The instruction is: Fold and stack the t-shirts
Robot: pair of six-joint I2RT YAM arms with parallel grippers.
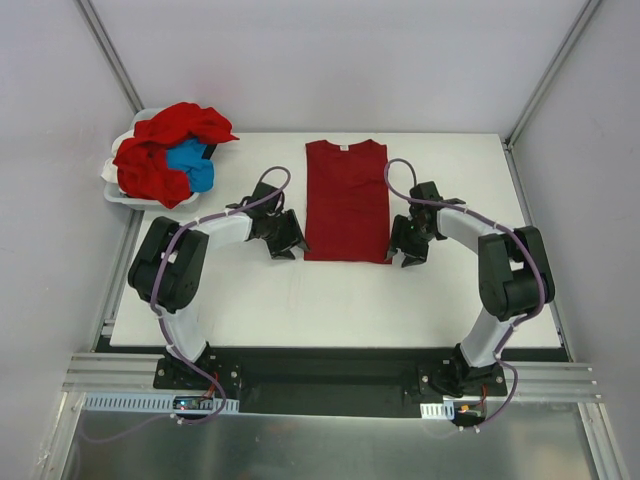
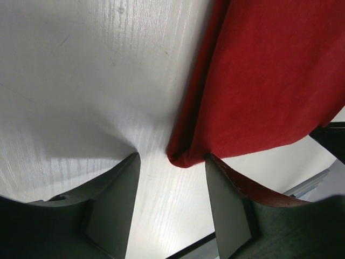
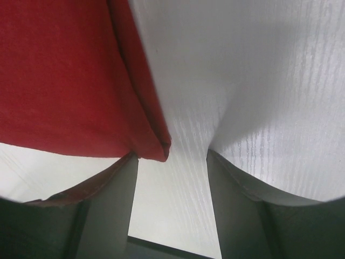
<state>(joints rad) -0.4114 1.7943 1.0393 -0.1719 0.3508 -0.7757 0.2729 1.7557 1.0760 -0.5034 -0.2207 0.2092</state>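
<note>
Both near corners of the hem should be pinched at the same time, deep enough to catch every layer, then carried evenly toward the collar.

The red shirt (image 1: 346, 200) lies at the middle of the worktop (image 1: 330, 300) as a flat, long strip. The left claw (image 1: 290, 247) and the right claw (image 1: 405, 255) stand parted, each astride a corner and not yet clenched.

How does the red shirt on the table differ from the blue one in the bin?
The red shirt lies flat on the table, sides folded in to a rectangle; the blue shirt is crumpled. The red shirt lies alone; the blue shirt sits among other red shirts in the white bin. Both are plain cloth.
</note>
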